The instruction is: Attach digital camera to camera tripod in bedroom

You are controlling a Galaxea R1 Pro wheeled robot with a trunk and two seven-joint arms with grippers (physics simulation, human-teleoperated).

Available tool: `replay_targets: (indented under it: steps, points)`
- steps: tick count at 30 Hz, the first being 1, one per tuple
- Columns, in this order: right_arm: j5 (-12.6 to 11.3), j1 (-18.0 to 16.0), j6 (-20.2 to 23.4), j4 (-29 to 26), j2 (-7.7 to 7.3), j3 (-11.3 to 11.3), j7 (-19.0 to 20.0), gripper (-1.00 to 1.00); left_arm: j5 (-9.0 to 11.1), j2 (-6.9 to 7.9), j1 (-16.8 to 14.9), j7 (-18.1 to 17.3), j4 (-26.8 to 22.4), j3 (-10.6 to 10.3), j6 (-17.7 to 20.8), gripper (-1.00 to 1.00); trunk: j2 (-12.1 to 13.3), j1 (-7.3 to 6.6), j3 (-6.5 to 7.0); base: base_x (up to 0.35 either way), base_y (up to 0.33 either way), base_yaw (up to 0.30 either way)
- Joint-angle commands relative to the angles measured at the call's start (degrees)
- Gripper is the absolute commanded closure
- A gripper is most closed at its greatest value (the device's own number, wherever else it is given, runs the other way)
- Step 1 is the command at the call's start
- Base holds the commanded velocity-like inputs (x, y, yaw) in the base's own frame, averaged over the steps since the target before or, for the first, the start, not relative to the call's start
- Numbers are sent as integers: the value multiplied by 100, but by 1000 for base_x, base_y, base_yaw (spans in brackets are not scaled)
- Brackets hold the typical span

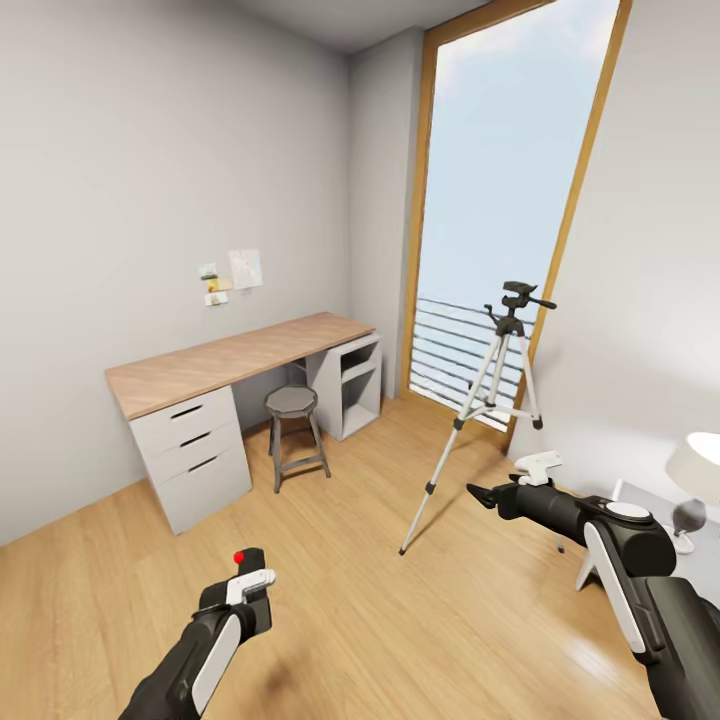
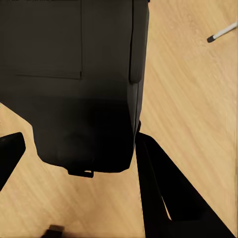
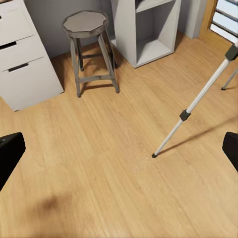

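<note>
Left gripper: pinching the digital camera
Right gripper: fingers spreading apart, carrying nothing
Camera tripod: standing by the window

Bright, even daylight comes through the tall wood-framed window. The thin silver-legged tripod throws a soft shadow on the light wood floor. Walls lean outward at the head view's edges. Renders are crisp, with a patch of glare on the floor.

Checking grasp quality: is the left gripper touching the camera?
Touching. In the left wrist view the camera sits between the left gripper's fingers, with one finger pressed against its side.
</note>
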Motion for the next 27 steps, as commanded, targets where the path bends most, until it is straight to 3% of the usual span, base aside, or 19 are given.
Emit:
replay_targets:
  steps: [1, 7, 11, 19, 20, 21, 27]
  points:
    - [-18, -6, 36, -4, 0, -6, 12, -100, 47, -1, -2, 25, -12, -3, 30, 100, 35, -21, 10, 0, 0, -37]
    - [-18, -6, 36, -4, -4, -6, 12, -100, 45, 13, 228, 39, -499, 167, 34, 100, 275, -153, 117, 0, 0, -130]
    - [-18, -6, 36, -4, -7, -7, 12, -100, 42, 15, 395, 44, -842, 405, 39, 100, 436, -241, 189, 0, 0, -189]
    - [-18, -32, 45, -4, -16, -15, 13, -100, 23, 13, 490, 77, -1040, 684, 46, 100, 756, -416, 333, 0, 0, -204]
    - [-18, -58, 64, -4, -20, -68, 13, -100, 28, 13, 506, 135, -1079, 993, 50, 100, 797, -438, 351, 0, 0, -166]
    - [-18, -62, 65, -4, -20, -105, 13, -100, 32, 10, 510, 144, -1092, 1070, 51, 100, 837, -460, 369, 0, 0, -132]
    - [-18, -80, 63, -4, -25, -314, 14, -100, 46, -3, 519, 135, -1134, 1273, 139, 100, 1077, -592, 476, 0, 0, -73]
